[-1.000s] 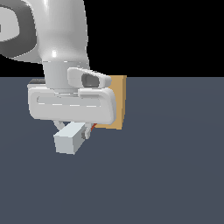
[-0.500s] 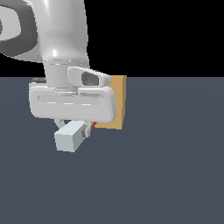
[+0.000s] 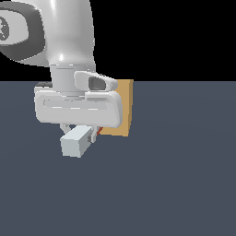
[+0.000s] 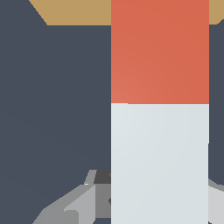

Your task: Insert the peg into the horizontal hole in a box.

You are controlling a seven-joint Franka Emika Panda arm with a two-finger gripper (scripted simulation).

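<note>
The peg (image 3: 76, 141) is a pale grey-white square bar with an orange-red end; only a sliver of red (image 3: 98, 132) shows in the exterior view. My gripper (image 3: 80, 129) is shut on the peg and holds it level above the floor. The red end points at the tan box (image 3: 123, 110), which stands right behind the hand. In the wrist view the peg (image 4: 159, 162) is an upright strip in the right half of the frame, its red section (image 4: 159, 52) reaching the tan box (image 4: 74, 12). The hole is hidden behind the hand and the peg.
The dark grey floor (image 3: 175, 184) stretches all around the box. The bulky white hand (image 3: 78, 108) and arm cover the box's face on the exterior view's left.
The peg and hand have stayed almost in place; at most a slight drift toward the box.
</note>
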